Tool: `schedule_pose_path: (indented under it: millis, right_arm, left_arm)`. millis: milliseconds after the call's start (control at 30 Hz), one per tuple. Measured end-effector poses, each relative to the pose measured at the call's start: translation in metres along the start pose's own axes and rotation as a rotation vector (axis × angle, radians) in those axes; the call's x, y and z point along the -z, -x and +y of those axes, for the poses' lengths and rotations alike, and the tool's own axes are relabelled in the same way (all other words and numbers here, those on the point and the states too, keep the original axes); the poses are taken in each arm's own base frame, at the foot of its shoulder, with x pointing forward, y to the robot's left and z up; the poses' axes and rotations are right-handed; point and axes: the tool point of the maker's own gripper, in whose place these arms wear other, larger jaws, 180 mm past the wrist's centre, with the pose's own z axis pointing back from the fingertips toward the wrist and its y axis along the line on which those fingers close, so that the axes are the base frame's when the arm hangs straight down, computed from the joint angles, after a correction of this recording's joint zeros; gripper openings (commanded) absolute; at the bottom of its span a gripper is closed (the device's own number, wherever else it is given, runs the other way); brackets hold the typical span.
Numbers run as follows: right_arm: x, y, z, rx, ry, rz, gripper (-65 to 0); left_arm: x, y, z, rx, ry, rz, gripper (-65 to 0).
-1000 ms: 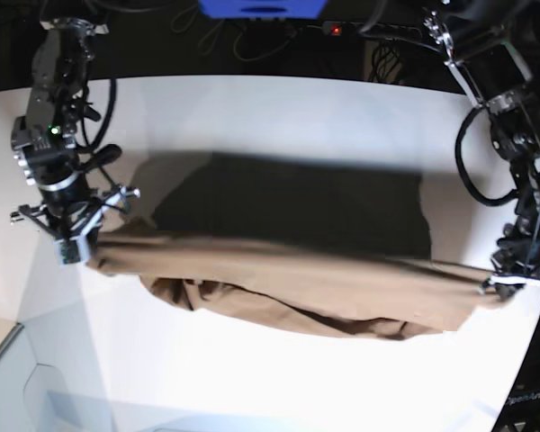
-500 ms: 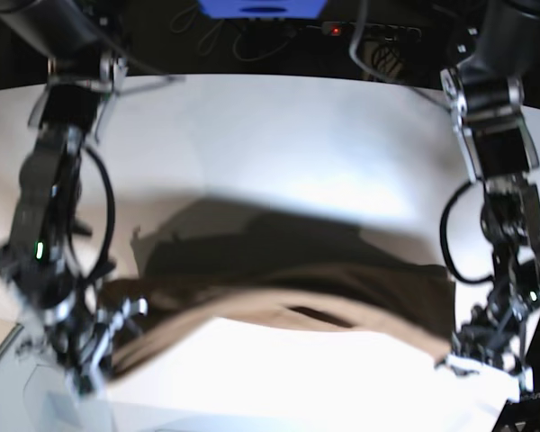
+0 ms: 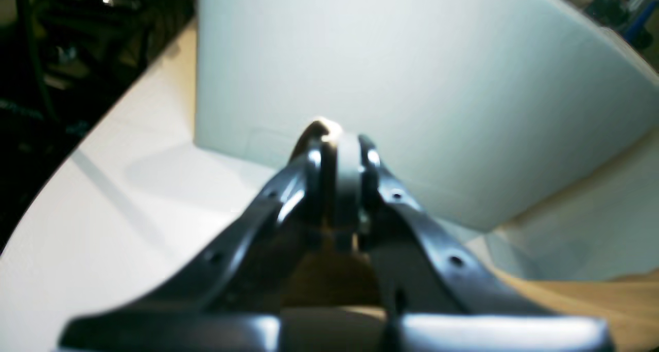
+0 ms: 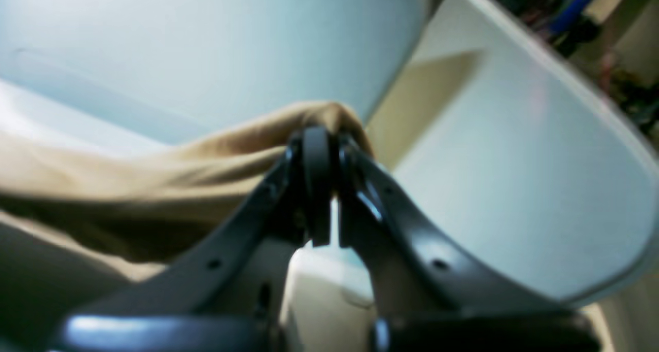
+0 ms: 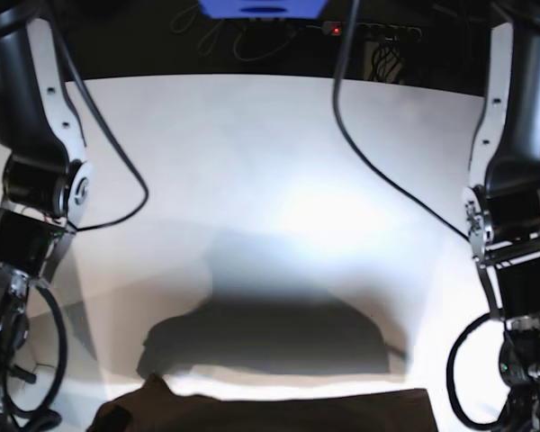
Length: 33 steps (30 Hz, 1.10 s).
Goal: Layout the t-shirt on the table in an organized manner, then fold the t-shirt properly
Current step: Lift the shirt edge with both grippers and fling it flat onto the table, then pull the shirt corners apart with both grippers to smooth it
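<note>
The t-shirt point(image 5: 270, 409) lies at the very near edge of the base view, a brown band running left to right, mostly cut off by the frame. Its long axis is therefore across the scene, stretched between the two arms. Its shadow falls on the table point(image 5: 279, 162) just beyond it, which suggests the cloth is held clear of the surface, not resting on it.

The right gripper point(image 4: 319, 136) is clamped on a bunched corner of the shirt; cloth wraps over the fingertips and trails off to the left of the wrist view. The left gripper point(image 3: 337, 141) is also closed, with a small fold of brown fabric pinched at its tips and more cloth showing below and to the right in that view. In the base view both grippers are out of frame; only the arms' upper links show, the right arm on that view's left, the left arm on its right.

Judgement: each arm holds one end, neither nearer than the other. The shirt hangs near of the open table, so laying it out calls for carrying both ends far, together, keeping the span taut. Nothing is laid flat or folded yet.
</note>
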Motion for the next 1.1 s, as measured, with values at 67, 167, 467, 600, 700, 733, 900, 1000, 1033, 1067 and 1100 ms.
schedule_pose_path:
  millis: [67, 167, 467, 600, 700, 733, 900, 1000, 1033, 1067, 1100]
  right_arm:
    - [-0.012, 0.002, -0.003, 0.006, 0.022, -0.018, -65.0]
    - [-0.042, 0.045, 0.001, 0.000, 0.054, 0.061, -65.0]
    - [-0.127, 0.218, 0.099, 0.077, -0.110, 0.429, -65.0]
    - [-0.162, 0.264, 0.123, 0.081, -0.154, 0.565, -65.0]
    - [-0.180, 0.286, 0.134, 0.083, -0.181, 0.632, -65.0]
    - [-0.186, 0.290, 0.137, 0.088, -0.188, 0.643, -65.0]
    - [-0.216, 0.315, 0.150, 0.087, -0.222, 0.724, -65.0]
    - [-0.235, 0.329, 0.159, 0.093, -0.246, 0.767, -65.0]
    - [-0.239, 0.332, 0.161, 0.095, -0.249, 0.779, -64.0]
    - [-0.241, 0.333, 0.163, 0.103, -0.251, 0.784, -61.5]
    - [-0.241, 0.332, 0.165, 0.113, -0.249, 0.782, -58.5]
  left_arm:
    - [-0.002, 0.009, 0.001, 0.004, -0.001, 0.032, -64.9]
    - [-0.013, 0.059, 0.014, 0.006, -0.008, 0.138, -64.9]
    - [-0.109, 0.216, 0.110, -0.080, -0.194, 0.360, -64.6]
    - [-0.158, 0.246, 0.132, -0.149, -0.221, 0.382, -64.6]
    - [-0.190, 0.282, 0.133, -0.225, -0.214, 0.460, -64.6]
    - [-0.200, 0.293, 0.134, -0.241, -0.215, 0.483, -64.6]
    - [-0.234, 0.327, 0.145, -0.275, -0.253, 0.560, -64.6]
    - [-0.244, 0.337, 0.148, -0.279, -0.268, 0.583, -64.5]
    - [-0.246, 0.338, 0.149, -0.279, -0.271, 0.589, -64.5]
    - [-0.247, 0.342, 0.150, -0.286, -0.273, 0.595, -64.5]
    - [-0.248, 0.345, 0.153, -0.293, -0.280, 0.603, -64.5]
